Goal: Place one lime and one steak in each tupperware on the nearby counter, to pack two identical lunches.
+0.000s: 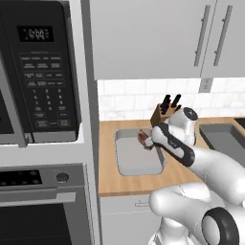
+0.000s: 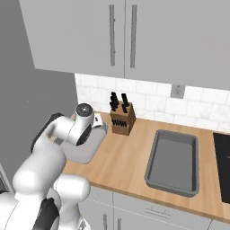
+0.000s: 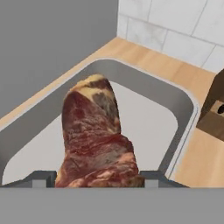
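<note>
At the left, a microwave (image 1: 38, 72) sits above an oven (image 1: 43, 206). On the counter (image 1: 107, 177) beside them lies a tray (image 1: 136, 165); the pincer (image 1: 146, 139) hangs over it, clenched on a steak (image 3: 96, 135) that is held above the tray's floor, not touching it. A knife block (image 2: 122, 117) stands behind. Further right on the counter lies a second tray (image 2: 173, 161), then the stovetop (image 2: 223, 161).
</note>
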